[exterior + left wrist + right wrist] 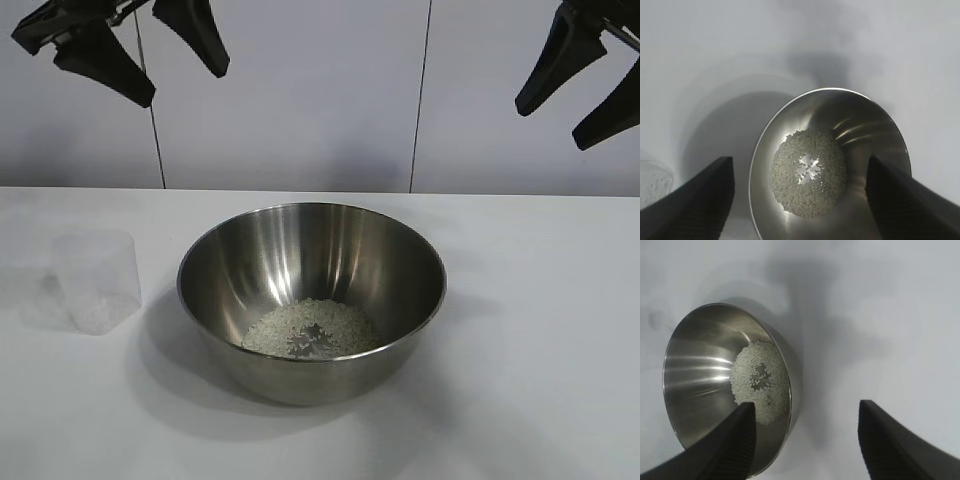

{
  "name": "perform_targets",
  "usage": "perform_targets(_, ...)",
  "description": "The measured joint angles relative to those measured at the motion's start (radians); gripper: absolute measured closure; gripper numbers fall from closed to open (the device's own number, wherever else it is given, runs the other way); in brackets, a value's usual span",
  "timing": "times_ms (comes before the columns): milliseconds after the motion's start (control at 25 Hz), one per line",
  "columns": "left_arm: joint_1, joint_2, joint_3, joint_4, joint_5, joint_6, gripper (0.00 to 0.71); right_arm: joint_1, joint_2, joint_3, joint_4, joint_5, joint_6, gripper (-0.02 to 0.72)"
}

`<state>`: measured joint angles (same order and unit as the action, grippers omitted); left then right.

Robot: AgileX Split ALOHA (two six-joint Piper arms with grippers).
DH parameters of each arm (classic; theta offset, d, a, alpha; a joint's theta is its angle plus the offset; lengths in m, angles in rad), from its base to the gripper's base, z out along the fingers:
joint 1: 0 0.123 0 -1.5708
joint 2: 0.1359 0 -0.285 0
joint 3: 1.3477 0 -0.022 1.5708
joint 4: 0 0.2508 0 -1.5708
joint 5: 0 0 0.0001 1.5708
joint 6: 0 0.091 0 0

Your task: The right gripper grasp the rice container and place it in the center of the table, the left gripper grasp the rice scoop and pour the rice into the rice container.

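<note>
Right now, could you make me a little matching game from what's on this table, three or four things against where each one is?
Things:
1. rice
2. rice scoop
3. rice container
4. left gripper

Places:
A. raised above the table, open and empty
B. middle of the table
C. on the table beside the bowl, standing apart
D. heaped in the bottom of the bowl

Pairs: 1-D, 2-C, 3-B, 4-A

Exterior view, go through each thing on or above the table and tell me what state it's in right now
Bowl: upright mid-table, rice inside.
Rice: loose heap on the bowl's bottom, small bare patch in its middle.
Scoop: on the table beside the bowl, apart from it, not held.
Left gripper: raised, open, empty.
Right gripper: raised, open, empty.
Table: white, carrying bowl and scoop.
</note>
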<state>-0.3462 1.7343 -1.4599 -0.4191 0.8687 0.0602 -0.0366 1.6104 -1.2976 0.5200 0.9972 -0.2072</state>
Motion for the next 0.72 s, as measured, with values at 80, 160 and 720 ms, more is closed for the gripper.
perform_targets(80,0.000,0.000,0.025,0.004,-0.001,0.000,0.177,0.000,0.000,0.000,0.000,-0.002,0.000,0.291)
perform_targets(160,0.000,0.000,0.039,0.004,-0.001,0.000,0.177,0.000,0.000,0.000,0.000,-0.002,0.000,0.291)
perform_targets(720,0.000,0.000,0.043,0.008,0.010,0.000,0.177,0.000,0.000,0.000,0.001,-0.104,0.000,0.291)
